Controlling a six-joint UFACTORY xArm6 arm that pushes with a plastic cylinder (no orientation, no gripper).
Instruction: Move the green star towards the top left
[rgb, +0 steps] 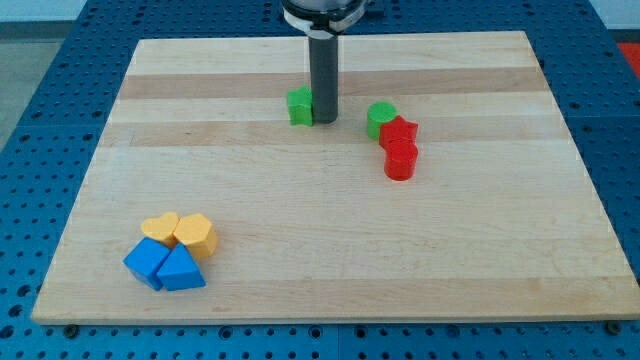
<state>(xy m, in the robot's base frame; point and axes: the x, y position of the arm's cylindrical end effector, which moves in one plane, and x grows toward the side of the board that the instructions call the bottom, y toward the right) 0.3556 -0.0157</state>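
The green star (300, 106) sits in the upper middle of the wooden board (330, 260). My tip (324, 121) stands right beside it on the view's right, touching or nearly touching its edge. The dark rod rises from there to the top of the view.
A green cylinder (380, 120) sits to the right of the tip, with a red star (400, 133) and a red cylinder (400, 161) against it. At the lower left, a yellow heart (159, 227), a yellow hexagon (196, 236), a blue cube (147, 262) and a blue triangle (181, 270) cluster together.
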